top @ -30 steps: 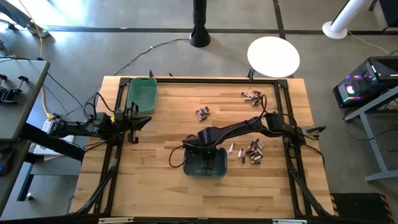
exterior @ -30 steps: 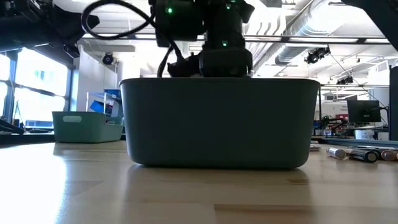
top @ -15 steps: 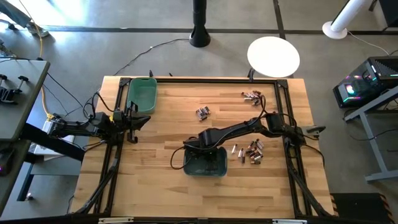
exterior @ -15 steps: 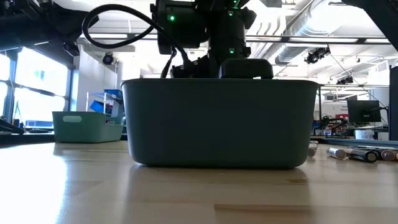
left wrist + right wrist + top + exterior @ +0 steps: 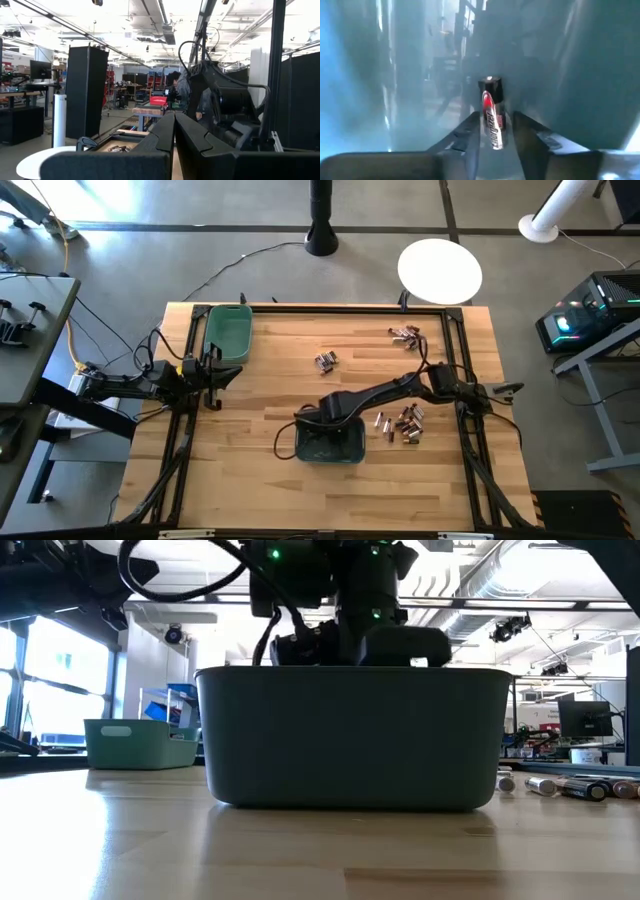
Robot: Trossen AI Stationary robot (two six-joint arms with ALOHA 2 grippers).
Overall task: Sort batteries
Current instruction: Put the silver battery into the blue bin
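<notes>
Right tool (image 5: 494,131) releasing a battery into the dark teal rectangular plastic bin (image 5: 330,444).
Fingers parted; the black-and-silver cylindrical battery (image 5: 491,112) lies between them, apparently loose. Next: lift clear, fetch from the scattered batteries (image 5: 406,423) on the table (image 5: 270,380). Left tool (image 5: 174,131) clenched, idle.

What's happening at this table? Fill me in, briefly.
The right gripper is down inside the dark teal bin near the table's front, letting go of a battery between its parted fingers. More batteries lie loose beside the bin. The left gripper waits shut by the green bin.
</notes>
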